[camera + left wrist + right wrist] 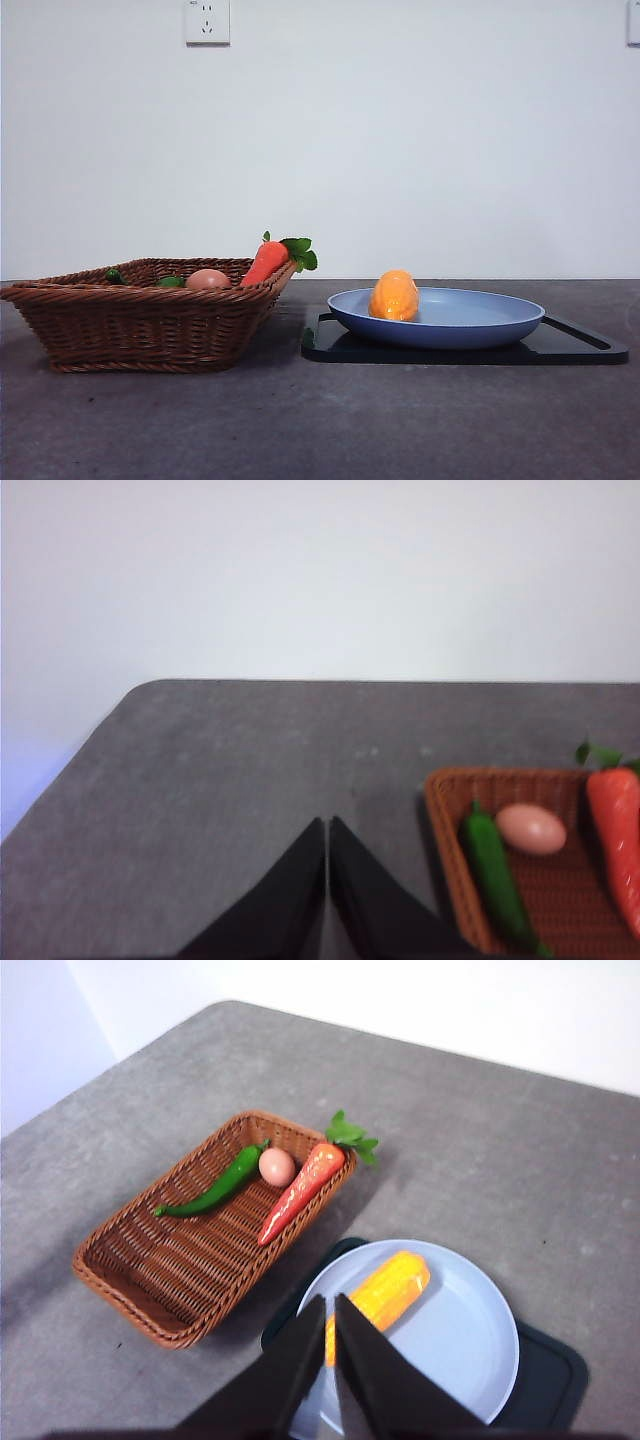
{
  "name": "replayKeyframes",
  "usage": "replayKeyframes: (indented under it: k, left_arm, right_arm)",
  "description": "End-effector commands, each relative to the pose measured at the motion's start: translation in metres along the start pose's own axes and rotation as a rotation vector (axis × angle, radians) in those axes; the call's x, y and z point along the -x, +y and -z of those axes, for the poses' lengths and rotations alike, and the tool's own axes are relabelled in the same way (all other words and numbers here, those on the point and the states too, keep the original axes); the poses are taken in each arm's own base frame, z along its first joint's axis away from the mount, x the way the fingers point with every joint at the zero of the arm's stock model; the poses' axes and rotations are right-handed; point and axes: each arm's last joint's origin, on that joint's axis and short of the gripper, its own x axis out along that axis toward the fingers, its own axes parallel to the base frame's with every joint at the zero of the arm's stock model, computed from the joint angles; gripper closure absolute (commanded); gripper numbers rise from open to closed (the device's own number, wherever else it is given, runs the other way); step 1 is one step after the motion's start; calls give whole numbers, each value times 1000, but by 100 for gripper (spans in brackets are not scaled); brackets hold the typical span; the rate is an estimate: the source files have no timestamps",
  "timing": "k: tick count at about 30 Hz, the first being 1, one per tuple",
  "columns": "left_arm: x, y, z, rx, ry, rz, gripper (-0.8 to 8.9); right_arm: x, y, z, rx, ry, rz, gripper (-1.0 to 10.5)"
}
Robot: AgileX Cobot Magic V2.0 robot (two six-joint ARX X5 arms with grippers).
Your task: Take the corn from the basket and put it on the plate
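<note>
The yellow-orange corn [394, 296] [385, 1293] lies on the blue plate [470, 320] [450, 1340], toward its basket side. The brown wicker basket [140, 315] [150, 1270] [445, 850] stands left of the plate and has no corn in it. High up, short of the plate on the near side, hangs my right gripper [331, 1305], shut with nothing in it, its tips over the corn's near end in the wrist view. Beside the basket, over bare table, my left gripper [327, 825] is shut and empty. Neither arm shows in the front view.
In the basket lie a carrot [266, 262] [303, 1188] with green leaves propped on the rim, a pinkish egg [208, 279] [277, 1166] and a green pepper [215, 1192] [493, 870]. A flat black tray [570, 345] [550, 1370] sits under the plate.
</note>
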Motion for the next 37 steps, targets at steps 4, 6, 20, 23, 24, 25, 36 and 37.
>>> replayKeyframes:
  k: [4, 6, 20, 23, 24, 25, 36, 37]
  left_arm:
    - [8, 1, 47, -7, 7, -13, 805]
    - [10, 1, 63, -1, 19, -13, 805]
    - [17, 1, 111, -1, 2, -16, 805]
    - [18, 1, 117, -2, 24, -16, 805]
    - [19, 1, 118, -2, 33, -16, 805]
    - [19, 1, 119, -3, 40, -16, 805]
    - [22, 1, 130, 23, 140, -15, 805]
    - [22, 1, 130, 25, 140, -15, 805]
  right_arm:
    - [-1, 0, -4, 10, -23, -2, 944]
    - [-1, 0, -5, 14, -31, -1, 944]
    - [-1, 0, -8, 27, -56, 0, 944]
    - [-1, 0, -8, 27, -56, 0, 944]
    - [-1, 0, -8, 27, -56, 0, 944]
    - [-1, 0, -8, 27, -56, 0, 944]
    - [-1, 0, -8, 29, -60, 0, 944]
    - [-1, 0, -8, 29, -60, 0, 944]
